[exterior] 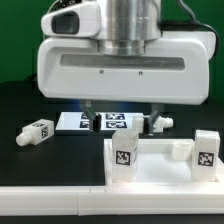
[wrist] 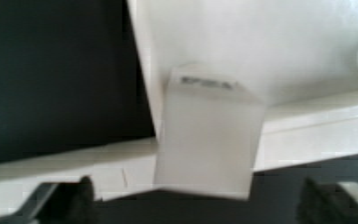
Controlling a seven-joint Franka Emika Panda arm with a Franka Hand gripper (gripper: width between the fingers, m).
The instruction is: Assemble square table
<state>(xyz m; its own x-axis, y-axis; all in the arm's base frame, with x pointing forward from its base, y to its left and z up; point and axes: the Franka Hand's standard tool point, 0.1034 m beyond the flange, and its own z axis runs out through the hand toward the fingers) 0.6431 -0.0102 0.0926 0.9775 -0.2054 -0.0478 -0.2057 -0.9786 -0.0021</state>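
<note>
The end effector (wrist: 201, 205) gapes clear of the chunky white plastic leg (wrist: 211, 140), apparently because it stands seated in the large white square plastic top (exterior: 150, 172)

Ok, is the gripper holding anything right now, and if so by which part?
Nothing is held. The gripper is open, its fingers standing clear on either side of a white leg without touching it.
</note>
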